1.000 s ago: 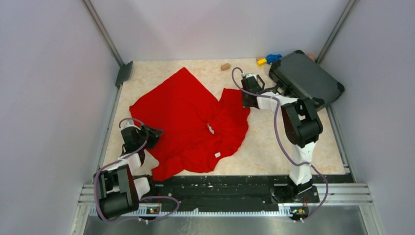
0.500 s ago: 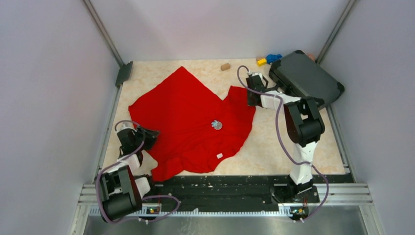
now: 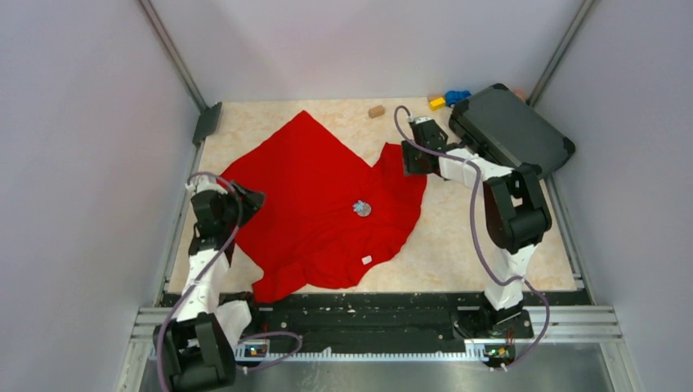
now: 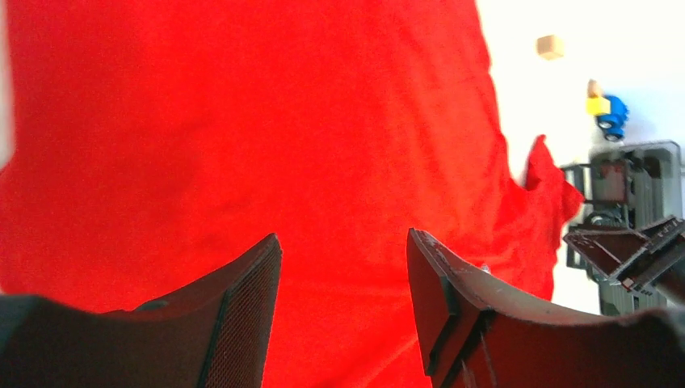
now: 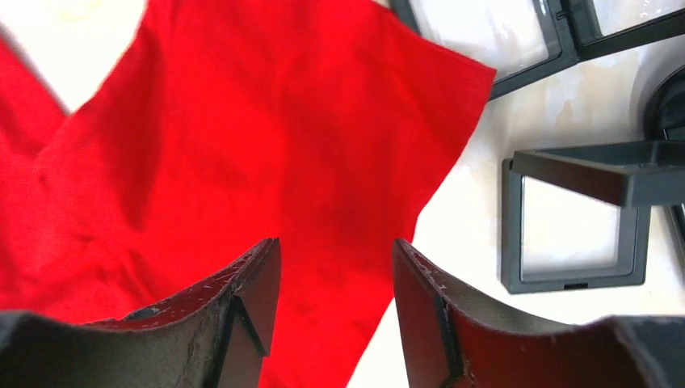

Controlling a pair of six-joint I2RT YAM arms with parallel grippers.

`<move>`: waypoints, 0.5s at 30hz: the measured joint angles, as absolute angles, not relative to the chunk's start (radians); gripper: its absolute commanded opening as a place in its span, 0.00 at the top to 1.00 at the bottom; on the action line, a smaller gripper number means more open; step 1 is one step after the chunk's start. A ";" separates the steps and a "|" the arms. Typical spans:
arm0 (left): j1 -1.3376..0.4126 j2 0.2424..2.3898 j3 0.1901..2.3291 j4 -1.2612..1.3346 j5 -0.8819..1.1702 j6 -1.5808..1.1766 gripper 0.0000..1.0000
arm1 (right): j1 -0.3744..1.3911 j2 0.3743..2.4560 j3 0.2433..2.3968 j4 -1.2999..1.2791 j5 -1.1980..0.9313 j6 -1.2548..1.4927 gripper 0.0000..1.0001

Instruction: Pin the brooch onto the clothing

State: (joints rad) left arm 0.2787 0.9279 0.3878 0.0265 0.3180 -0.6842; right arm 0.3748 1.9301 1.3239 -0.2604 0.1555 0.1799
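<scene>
**brooch sits on the cloth, both hands open**

the red garment (image 3: 310,180) lies spread over the middle of the bench (image 3: 466,245). the small silver brooch (image 3: 361,208) rests on it near the centre, above the white tag (image 3: 366,260). the left hand (image 4: 343,242) hovers over the garment's left edge, fingers apart and empty. the right hand (image 5: 335,246) is over the far right corner, also apart and empty. the job looks nearly done. whether the pin is fastened through the cloth cannot be told, so that check is what seems left.
</scene>
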 measured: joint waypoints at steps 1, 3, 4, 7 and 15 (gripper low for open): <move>0.247 0.932 0.421 0.022 0.300 -0.674 0.37 | 0.382 1.917 1.324 -0.268 0.155 0.178 0.45; 0.165 0.962 0.497 0.016 0.266 -0.654 0.37 | 0.402 1.884 1.324 -0.291 0.155 0.176 0.44; 0.128 0.988 0.534 0.017 0.258 -0.649 0.37 | 0.414 1.864 1.324 -0.302 0.157 0.176 0.44; 0.036 1.107 0.648 0.031 0.244 -0.638 0.37 | 0.448 1.789 1.307 -0.309 0.157 0.187 0.44; -0.090 1.559 0.998 0.053 0.243 -0.622 0.37 | 0.496 1.509 1.037 -0.297 0.081 0.283 0.44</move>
